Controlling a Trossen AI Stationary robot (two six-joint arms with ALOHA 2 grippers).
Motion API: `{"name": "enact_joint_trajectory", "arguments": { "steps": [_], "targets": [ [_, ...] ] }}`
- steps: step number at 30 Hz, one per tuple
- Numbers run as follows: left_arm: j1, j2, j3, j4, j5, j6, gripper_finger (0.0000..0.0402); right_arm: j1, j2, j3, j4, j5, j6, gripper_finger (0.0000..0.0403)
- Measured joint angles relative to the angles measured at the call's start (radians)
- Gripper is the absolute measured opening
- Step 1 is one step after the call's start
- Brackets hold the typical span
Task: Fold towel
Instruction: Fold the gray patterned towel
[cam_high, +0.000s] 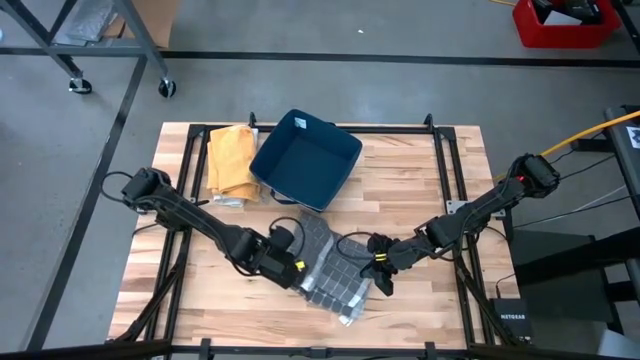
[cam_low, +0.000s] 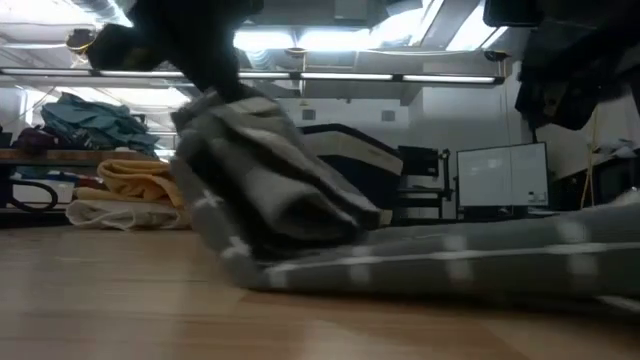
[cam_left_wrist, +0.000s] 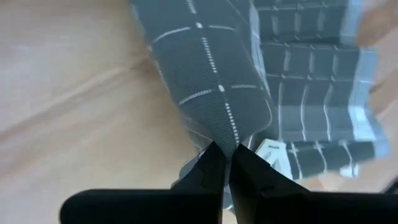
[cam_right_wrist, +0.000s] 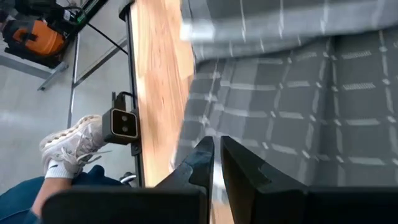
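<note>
The grey towel with a white grid (cam_high: 330, 272) lies at the table's near middle. Part of it is raised in a bunched fold (cam_low: 265, 175), and the rest lies flat on the wood (cam_low: 470, 262). My left gripper (cam_high: 291, 263) is at the towel's left side, shut on the cloth (cam_left_wrist: 225, 155). My right gripper (cam_high: 380, 266) is over the towel's right edge with its fingers shut (cam_right_wrist: 214, 155). In the low view it hangs above the flat cloth (cam_low: 565, 70) and seems clear of it. My left gripper pinches a gathered, narrow bunch of the towel's edge (cam_left_wrist: 219, 134) between its two fingers; how many layers, I cannot tell. It holds that part above the table, and the cloth falls from the fingers in a thick fold (cam_low: 250, 150) onto the flat part below.
A dark blue open bin (cam_high: 305, 160) sits at the table's far middle. A yellow cloth on a white one (cam_high: 229, 162) lies to its left. Bare wood shows left and right of the towel. A person's shoe (cam_right_wrist: 71, 146) shows beyond the table's edge.
</note>
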Motion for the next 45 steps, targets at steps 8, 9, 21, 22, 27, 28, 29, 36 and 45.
{"name": "enact_joint_trajectory", "arguments": {
  "steps": [8, 9, 21, 22, 27, 28, 29, 36, 45],
  "targets": [
    [0.006, 0.046, 0.0, 0.081, 0.039, 0.055, 0.0001, 0.0, 0.0, 0.0, 0.0, 0.022, 0.007, 0.0034],
    [0.006, 0.046, 0.0, 0.08, 0.041, 0.062, 0.0001, 0.0, 0.0, 0.0, 0.0, 0.034, 0.012, 0.0034],
    [-0.013, 0.046, 0.0, 0.066, 0.13, 0.066, 0.0001, -0.028, 0.038, 0.0, 0.003, 0.165, 0.03, 0.0034],
    [-0.018, 0.046, 0.0, 0.062, 0.132, 0.064, 0.0001, -0.04, 0.049, 0.0, 0.004, 0.156, 0.03, 0.0034],
    [-0.055, 0.046, 0.0, 0.073, 0.143, -0.011, 0.0001, -0.09, 0.093, 0.0, 0.005, 0.079, 0.027, 0.0034],
    [-0.064, 0.046, 0.0, 0.076, 0.143, -0.028, 0.0001, -0.096, 0.095, 0.0, 0.004, 0.067, 0.027, 0.0034],
    [-0.072, 0.046, 0.0, 0.076, 0.143, -0.038, 0.0001, -0.101, 0.096, 0.0, 0.005, 0.058, 0.027, 0.0034],
    [-0.101, 0.046, 0.0, 0.076, 0.127, -0.102, 0.0001, -0.107, 0.111, 0.0, 0.023, 0.054, 0.032, 0.0034],
    [-0.099, 0.046, 0.0, 0.094, 0.117, -0.09, 0.0001, -0.12, 0.254, 0.04, 0.07, -0.064, 0.091, 0.0034]
  ]
}}
